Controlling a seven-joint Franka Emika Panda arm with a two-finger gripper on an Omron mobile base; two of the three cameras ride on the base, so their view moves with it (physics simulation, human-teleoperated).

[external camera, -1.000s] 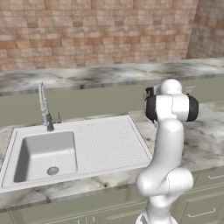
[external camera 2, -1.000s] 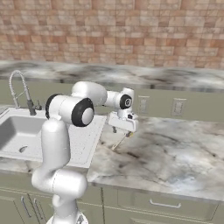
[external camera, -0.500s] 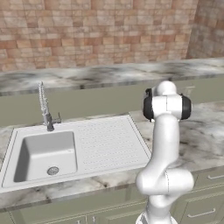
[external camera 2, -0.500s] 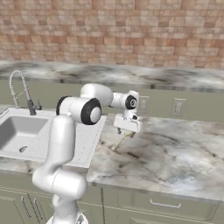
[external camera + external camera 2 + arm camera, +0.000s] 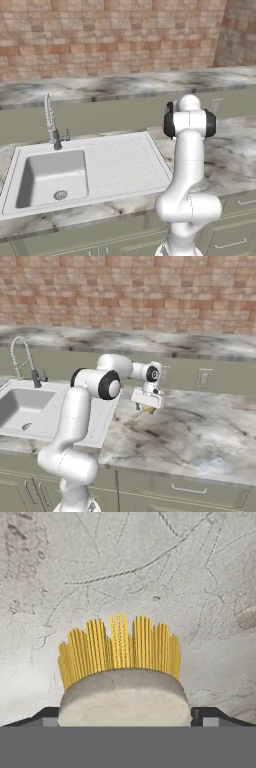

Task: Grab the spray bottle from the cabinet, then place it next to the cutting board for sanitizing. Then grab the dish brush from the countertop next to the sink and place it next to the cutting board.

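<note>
The gripper (image 5: 145, 407), jaws wide, straddles the head of the dish brush (image 5: 122, 677) on the countertop (image 5: 200, 426), whose handle slants back toward the sink (image 5: 20, 406).

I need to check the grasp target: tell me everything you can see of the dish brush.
The dish brush has a rounded cream head with yellow bristles fanning out, seen end-on between the open gripper fingertips. In the right base view its thin pale handle slants down to the marble countertop, right of the sink's draining board. Whether the fingers touch it is unclear.
</note>
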